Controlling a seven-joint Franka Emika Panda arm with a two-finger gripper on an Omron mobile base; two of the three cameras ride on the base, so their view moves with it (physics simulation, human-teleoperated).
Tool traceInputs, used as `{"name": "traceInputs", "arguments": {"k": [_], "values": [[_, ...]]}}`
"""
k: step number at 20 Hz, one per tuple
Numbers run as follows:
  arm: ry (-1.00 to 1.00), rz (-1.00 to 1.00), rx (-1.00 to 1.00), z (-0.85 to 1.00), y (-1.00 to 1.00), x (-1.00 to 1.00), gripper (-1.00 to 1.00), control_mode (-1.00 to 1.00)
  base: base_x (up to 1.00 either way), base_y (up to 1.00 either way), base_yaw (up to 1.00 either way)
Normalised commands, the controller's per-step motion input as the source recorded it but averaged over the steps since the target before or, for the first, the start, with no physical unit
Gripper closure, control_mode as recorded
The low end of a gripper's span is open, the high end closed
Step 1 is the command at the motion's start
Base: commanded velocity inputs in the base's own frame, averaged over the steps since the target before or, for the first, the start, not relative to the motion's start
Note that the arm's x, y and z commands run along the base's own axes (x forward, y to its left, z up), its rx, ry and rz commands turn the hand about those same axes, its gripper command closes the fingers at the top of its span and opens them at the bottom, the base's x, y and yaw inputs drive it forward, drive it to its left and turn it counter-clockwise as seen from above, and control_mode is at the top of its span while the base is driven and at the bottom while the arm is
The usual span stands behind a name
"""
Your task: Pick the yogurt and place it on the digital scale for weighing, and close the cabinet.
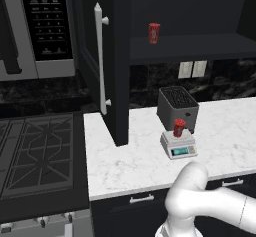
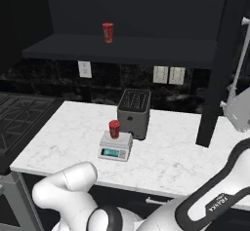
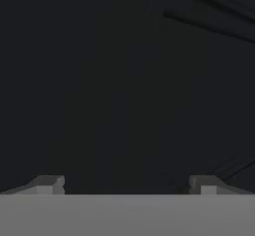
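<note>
The yogurt (image 1: 179, 127) (image 2: 114, 128), a small red cup, stands upright on the pale grey digital scale (image 1: 178, 145) (image 2: 115, 146) with its teal display lit. Both doors of the black cabinet stand open: the left door (image 1: 112, 66) juts over the counter, and the right door (image 2: 218, 74) does the same. In the hand view my gripper (image 3: 127, 185) is open, its fingertips (image 3: 50, 184) wide apart with nothing between them, facing a dark surface close up. In the right base view my hand (image 2: 238, 109) hangs beside the lower end of the right door's silver handle (image 2: 239, 49).
A slim red container (image 1: 154, 32) (image 2: 108, 32) stands on the cabinet shelf. The grey toaster (image 1: 177, 106) (image 2: 134, 106) sits just behind the scale. A stove (image 1: 35, 151) lies left of the marble counter (image 1: 130, 161), with a microwave (image 1: 40, 26) above it.
</note>
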Motion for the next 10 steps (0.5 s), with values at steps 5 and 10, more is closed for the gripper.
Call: {"name": "traceInputs", "arguments": {"k": [5,10], "values": [[-0.01,-0.04,-0.11,0.20,1.00,0.49,-1.00,-1.00,0.00,0.00,0.00],[0.02,-0.12,-0.01,0.05,1.00,0.94,-1.00,-1.00,0.00,0.00,0.00]]}}
